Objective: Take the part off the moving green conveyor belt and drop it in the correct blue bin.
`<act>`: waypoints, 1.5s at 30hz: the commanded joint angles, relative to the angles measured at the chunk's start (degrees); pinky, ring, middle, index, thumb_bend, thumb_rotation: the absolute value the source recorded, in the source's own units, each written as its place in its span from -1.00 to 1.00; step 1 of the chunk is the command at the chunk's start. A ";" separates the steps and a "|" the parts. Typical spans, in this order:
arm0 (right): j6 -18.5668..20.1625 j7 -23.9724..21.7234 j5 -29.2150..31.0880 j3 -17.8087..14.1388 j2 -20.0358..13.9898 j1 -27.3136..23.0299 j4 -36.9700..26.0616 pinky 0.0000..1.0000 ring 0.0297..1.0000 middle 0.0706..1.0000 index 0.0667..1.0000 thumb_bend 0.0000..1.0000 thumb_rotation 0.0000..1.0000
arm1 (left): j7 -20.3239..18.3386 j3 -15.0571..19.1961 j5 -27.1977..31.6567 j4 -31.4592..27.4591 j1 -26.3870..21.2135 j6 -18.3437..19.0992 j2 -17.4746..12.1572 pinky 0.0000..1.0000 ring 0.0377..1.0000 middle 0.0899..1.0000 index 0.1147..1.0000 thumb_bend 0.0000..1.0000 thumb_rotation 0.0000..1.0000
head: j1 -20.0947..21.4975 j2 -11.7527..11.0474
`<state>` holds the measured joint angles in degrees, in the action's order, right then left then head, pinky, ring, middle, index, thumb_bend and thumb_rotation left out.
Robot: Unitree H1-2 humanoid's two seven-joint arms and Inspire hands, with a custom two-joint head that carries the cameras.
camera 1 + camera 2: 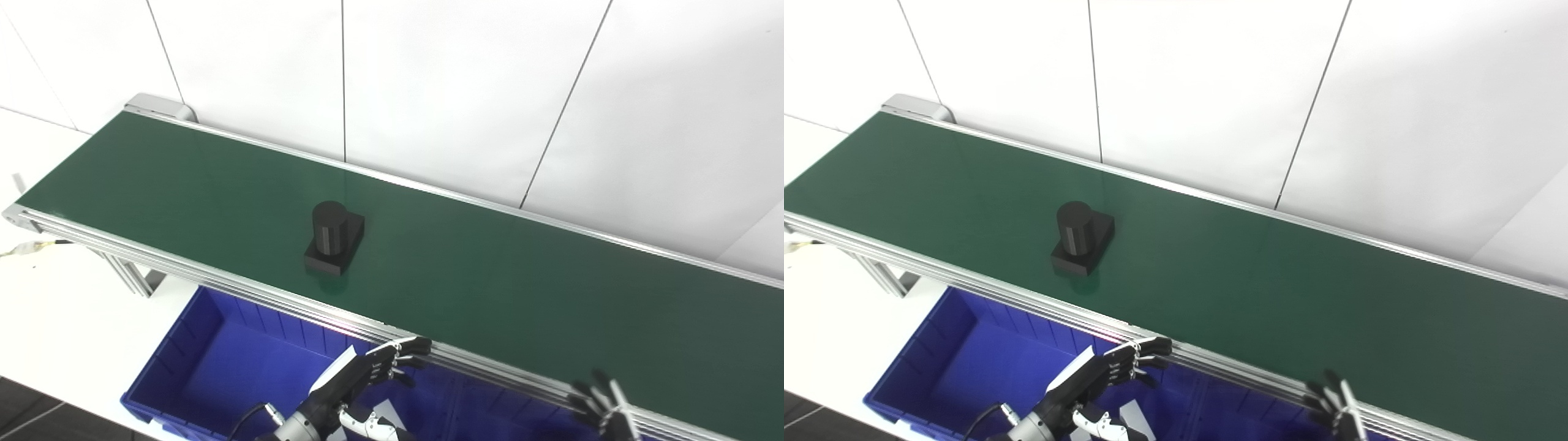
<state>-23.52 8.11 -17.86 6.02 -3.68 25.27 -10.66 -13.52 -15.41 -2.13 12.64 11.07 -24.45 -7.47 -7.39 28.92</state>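
one matte black part, a cylinder on a block [334, 239], rides the green conveyor belt [490, 275] ungrasped; left robot hand [367, 370] and right robot hand [603, 404] wait spread, empty, over the blue plastic bin [202, 367].

Black part [334, 237] on green conveyor belt [490, 269]

Set side by side at head height, angled down and forward onto the green conveyor belt [490, 269], which crosses each frame on a slant from upper left to lower right. Backed by the white panelled wall [459, 92] across the top. Close enough to catch the near aluminium rail [986, 285] and part of the blue bin [245, 361] beneath it at the bottom edge. Nearly the whole scene shared between the two; the right eye view placed slightly rightward, so everything sits a little further left in its frame, with the belt's left end cut off.
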 commanded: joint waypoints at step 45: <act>26.03 -11.75 -8.93 3.40 -0.82 -34.26 -0.93 0.28 0.44 0.56 0.73 0.60 -0.40 | 4.41 -4.34 -0.53 3.86 -4.53 -2.47 -1.37 0.24 0.52 0.65 0.69 1.00 -0.46 | 8.06 -2.06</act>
<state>1.44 -4.11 -25.55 8.96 -5.17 -6.78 -10.45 -9.57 -19.81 -3.00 17.63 7.29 -24.64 -8.48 0.69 26.80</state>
